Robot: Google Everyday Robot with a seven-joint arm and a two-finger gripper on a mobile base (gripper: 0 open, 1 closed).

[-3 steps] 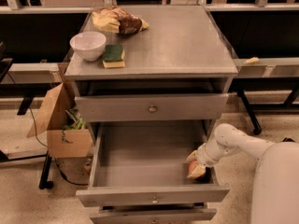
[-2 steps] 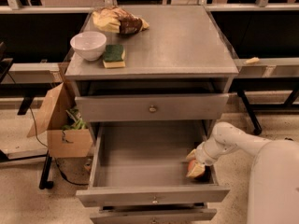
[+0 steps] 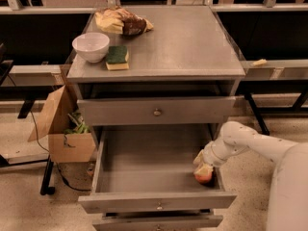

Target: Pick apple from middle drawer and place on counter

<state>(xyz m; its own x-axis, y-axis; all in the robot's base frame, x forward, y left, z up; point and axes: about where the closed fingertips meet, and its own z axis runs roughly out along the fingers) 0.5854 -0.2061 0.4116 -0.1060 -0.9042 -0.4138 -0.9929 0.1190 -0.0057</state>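
Apple (image 3: 204, 177) in middle drawer (image 3: 156, 201), front-R corner; claw (image 3: 202, 165) just above, maybe touching. Bowl (image 3: 90, 46), sponge (image 3: 117, 57) on counter (image 3: 183, 42), L side.

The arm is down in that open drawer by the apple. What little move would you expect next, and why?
Probably a short lift straight up. The gripper sits right on top of the apple in the front right corner of the middle drawer, close to its walls, so rising first seems safest before swinging toward the counter.
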